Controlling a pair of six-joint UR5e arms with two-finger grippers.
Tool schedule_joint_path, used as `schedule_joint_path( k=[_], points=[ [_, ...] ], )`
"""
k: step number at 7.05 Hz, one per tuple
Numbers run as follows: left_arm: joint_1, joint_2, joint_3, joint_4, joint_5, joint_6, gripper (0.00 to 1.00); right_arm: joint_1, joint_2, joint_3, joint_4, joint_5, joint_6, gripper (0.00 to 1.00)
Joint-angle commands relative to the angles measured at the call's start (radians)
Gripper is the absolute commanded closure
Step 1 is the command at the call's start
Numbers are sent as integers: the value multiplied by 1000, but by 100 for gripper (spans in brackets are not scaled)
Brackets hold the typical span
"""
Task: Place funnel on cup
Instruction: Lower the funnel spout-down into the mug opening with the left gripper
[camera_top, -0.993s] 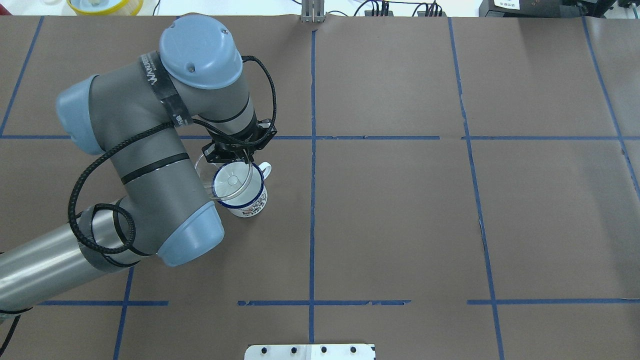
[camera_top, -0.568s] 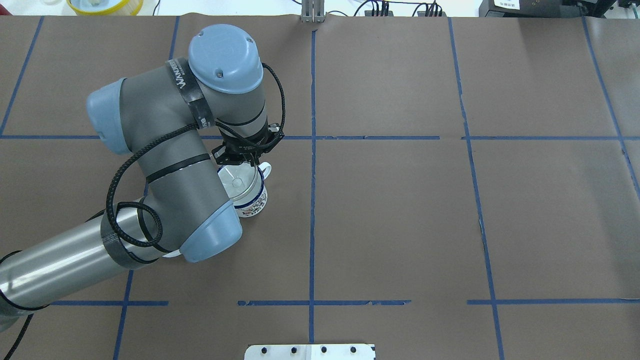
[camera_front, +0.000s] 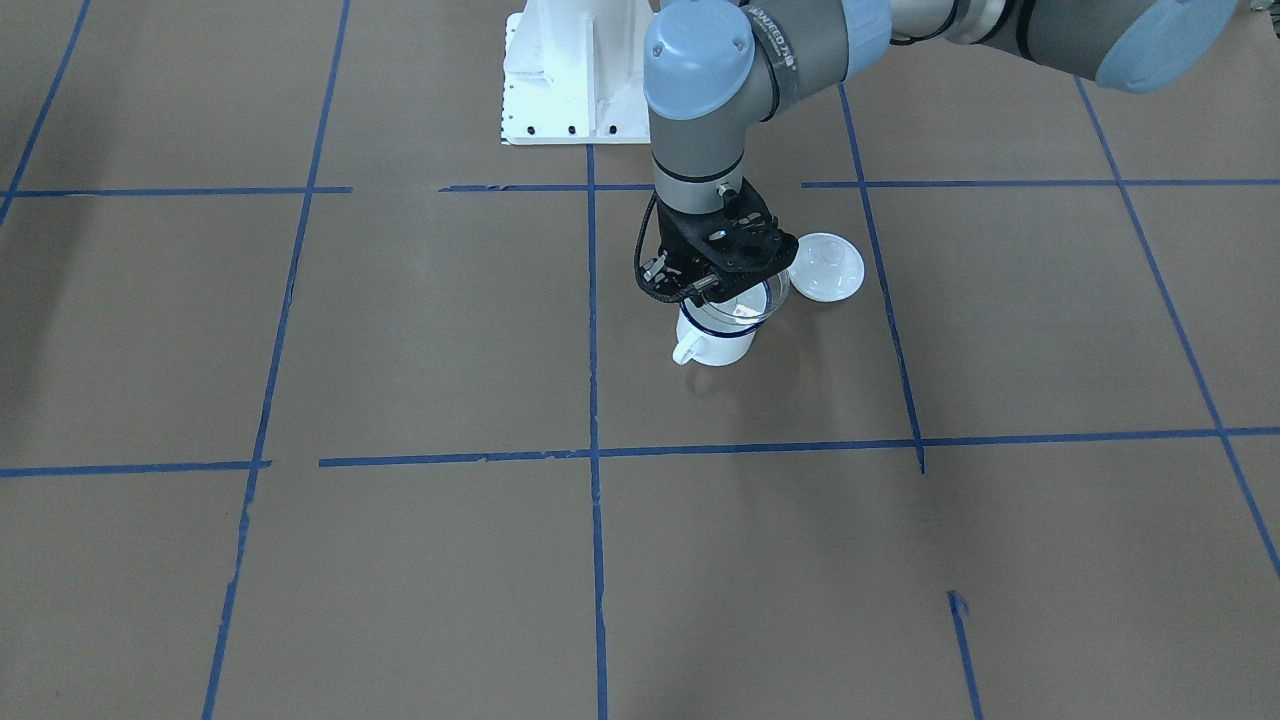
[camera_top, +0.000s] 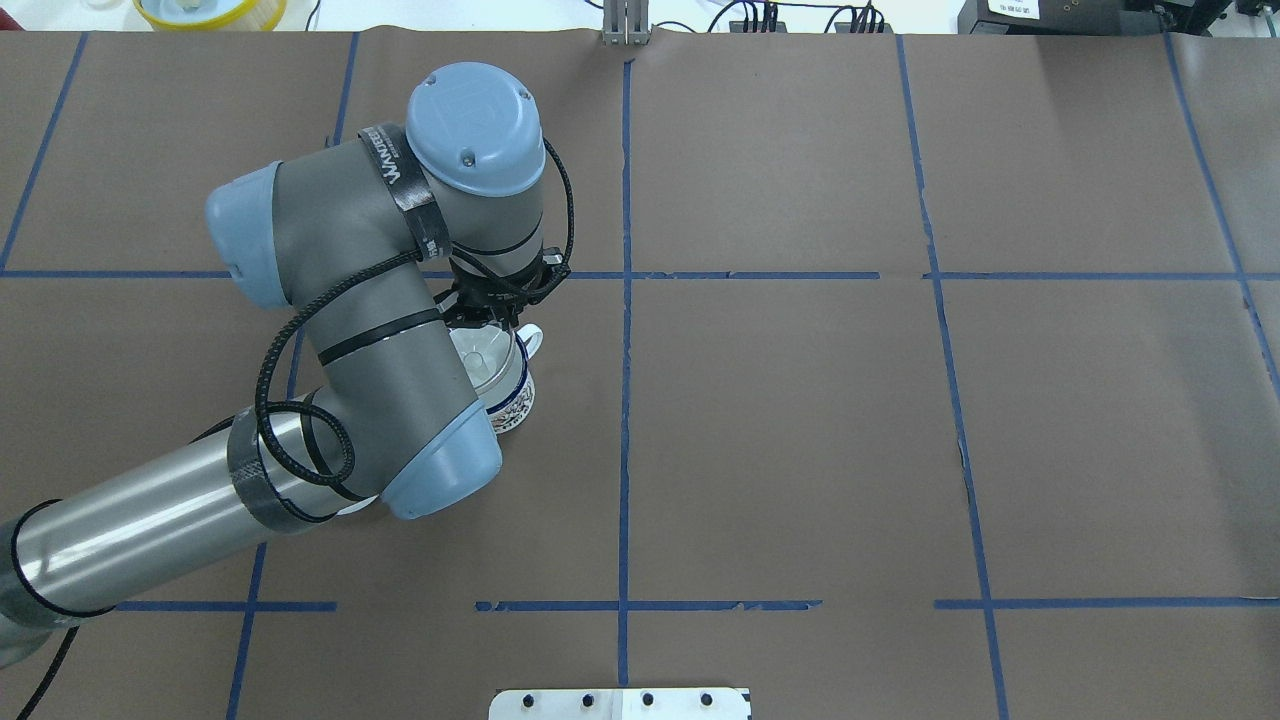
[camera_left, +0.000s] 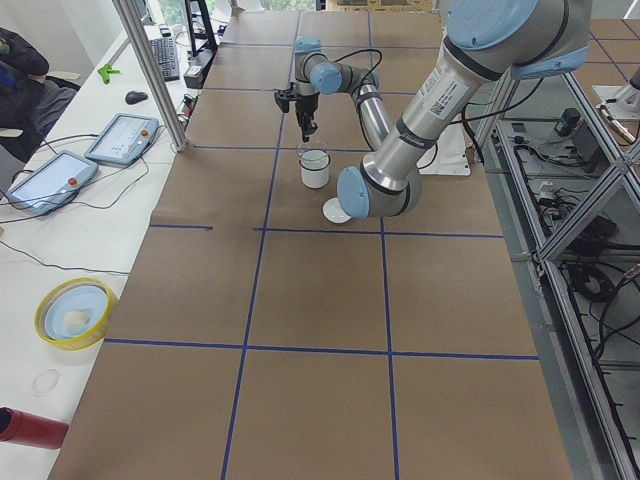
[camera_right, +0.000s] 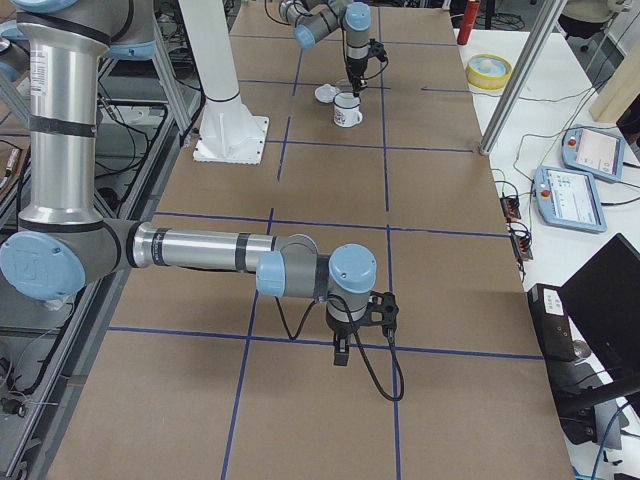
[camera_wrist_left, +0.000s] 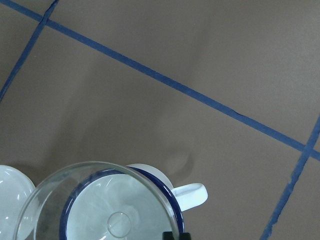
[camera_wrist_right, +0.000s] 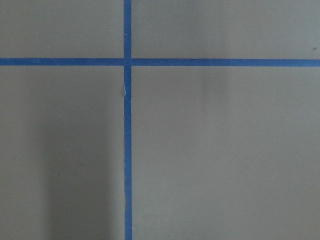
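Note:
The cup (camera_front: 714, 343) is a white enamel mug with a dark blue rim, standing upright on the brown paper with its handle (camera_wrist_left: 192, 194) pointing away from the robot. The clear funnel (camera_front: 748, 306) is in the mug's mouth or just above it, with its spout inside the rim in the left wrist view (camera_wrist_left: 120, 220). My left gripper (camera_front: 712, 287) is directly above the cup, shut on the funnel's rim. From overhead, the arm hides part of the cup (camera_top: 508, 388) and the funnel (camera_top: 480, 358). My right gripper (camera_right: 341, 350) hangs over bare table far away; I cannot tell whether it is open or shut.
A round white lid (camera_front: 826, 266) lies close beside the cup on the robot's side, also showing in the left wrist view (camera_wrist_left: 12, 200). The white robot base plate (camera_front: 570, 70) is behind it. A yellow-rimmed bowl (camera_top: 208, 10) sits off the far table edge.
My left arm has moved down with the funnel. The funnel was already over the mug's mouth; it still is.

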Motion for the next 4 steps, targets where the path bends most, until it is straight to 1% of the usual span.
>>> schedule_joint_path(
  k=[1,4],
  points=[
    [10,-9,25,-1,16,-2,100,0,0,0,0,0,0,0],
    [17,-9,30,-3,30,-2,100,0,0,0,0,0,0,0]
  ],
)
